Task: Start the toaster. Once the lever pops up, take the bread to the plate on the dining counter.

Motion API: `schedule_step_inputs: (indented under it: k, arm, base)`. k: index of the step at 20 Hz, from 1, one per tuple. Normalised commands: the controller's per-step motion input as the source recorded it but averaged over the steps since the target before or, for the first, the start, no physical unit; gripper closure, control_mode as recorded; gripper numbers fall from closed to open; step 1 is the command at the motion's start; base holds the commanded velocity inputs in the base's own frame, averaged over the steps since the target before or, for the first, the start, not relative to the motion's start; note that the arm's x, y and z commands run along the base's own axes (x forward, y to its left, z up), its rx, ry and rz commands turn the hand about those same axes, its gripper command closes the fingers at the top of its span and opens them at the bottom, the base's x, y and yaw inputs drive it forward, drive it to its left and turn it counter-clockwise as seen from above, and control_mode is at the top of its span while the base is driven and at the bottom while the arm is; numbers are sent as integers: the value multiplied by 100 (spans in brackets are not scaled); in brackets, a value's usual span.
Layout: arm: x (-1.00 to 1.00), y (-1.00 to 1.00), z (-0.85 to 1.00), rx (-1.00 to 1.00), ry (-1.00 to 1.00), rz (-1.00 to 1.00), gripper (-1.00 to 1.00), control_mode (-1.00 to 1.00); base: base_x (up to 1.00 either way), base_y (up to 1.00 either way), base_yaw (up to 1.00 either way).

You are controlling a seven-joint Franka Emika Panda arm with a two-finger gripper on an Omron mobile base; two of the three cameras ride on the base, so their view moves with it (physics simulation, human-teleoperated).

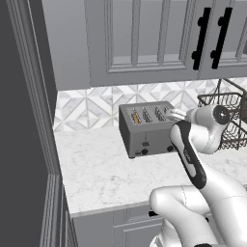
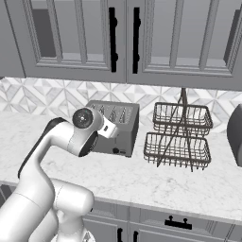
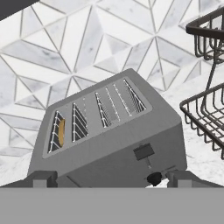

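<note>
Boxy grey metal four-slot toaster [image 3: 109, 135] on marble bench [image 1: 101, 173], tan bread slice [image 3: 61, 132] in leftmost slot, tool [image 3: 111, 178] spread wide before its front, dark wire basket rack [image 2: 178, 136] just right.

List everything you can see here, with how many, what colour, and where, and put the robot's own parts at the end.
toaster: one, grey, on the worktop against the tiled wall
bread: one slice, tan, down in the toaster's end slot, farthest from the basket rack
levers: two in view, dark, on the toaster's front face above the knobs
knobs: dark, low on the toaster's front
basket rack: one, dark wire, two tiers, beside the toaster
worktop: one, white marble
wall tiles: pale grey and white, behind the worktop
cabinets: grey, black handles, above and below the worktop
arm: one, white with dark joints, in front of the toaster
gripper: one, jaws open, close before the toaster's front, holding nothing
</note>
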Motion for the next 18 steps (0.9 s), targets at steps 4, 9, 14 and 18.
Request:
schedule_step_inputs:
  k: [4,9,14,18]
  arm:
    - [0,0,0,0,0,0,-100,-100]
    - [0,0,0,0,0,0,-100,-100]
    - [0,0,0,0,0,0,-100,-100]
    - [0,0,0,0,0,0,-100,-100]
  base:
    - [0,0,0]
    - [0,0,0]
    - [0,0,0]
    - [0,0,0]
